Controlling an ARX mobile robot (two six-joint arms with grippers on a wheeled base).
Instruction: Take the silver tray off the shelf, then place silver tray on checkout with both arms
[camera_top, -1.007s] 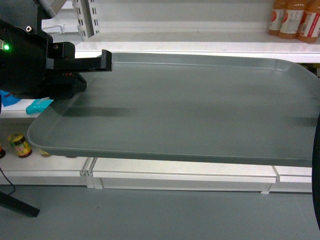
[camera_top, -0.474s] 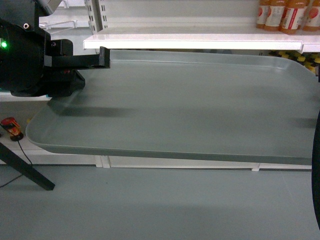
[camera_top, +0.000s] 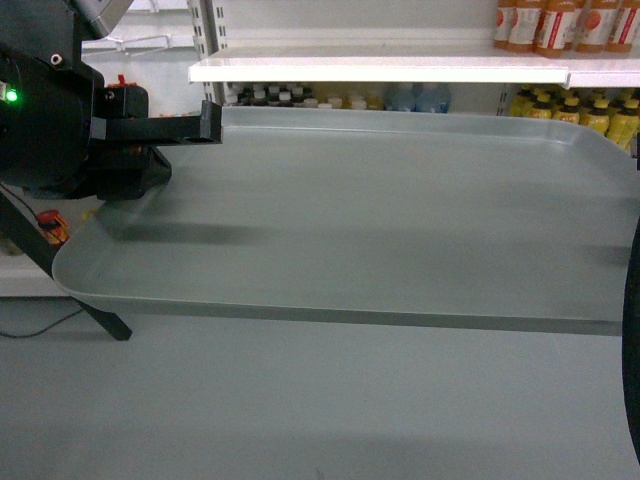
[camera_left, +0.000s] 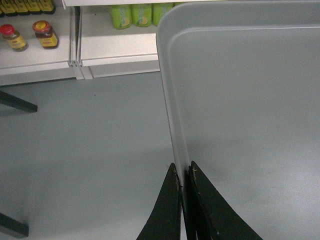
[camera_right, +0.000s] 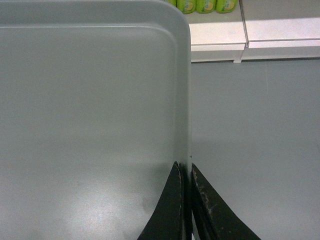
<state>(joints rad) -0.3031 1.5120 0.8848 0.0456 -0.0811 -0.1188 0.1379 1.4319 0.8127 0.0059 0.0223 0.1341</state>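
Silver tray (camera_top: 380, 220) held level above grey floor (camera_top: 300, 400), left gripper (camera_left: 184, 172) and right gripper (camera_right: 185, 170) each clamped on opposite rims.

the silver tray (camera_top: 380, 220) is a wide matte grey-silver rectangle with rounded corners and a low raised rim, its smooth bottom bare. it hangs level above the grey floor (camera_top: 300, 400), off the white shelf (camera_top: 400, 70) behind it. each short edge is pinched between thin black fingers (camera_left: 172, 200), left and right alike.
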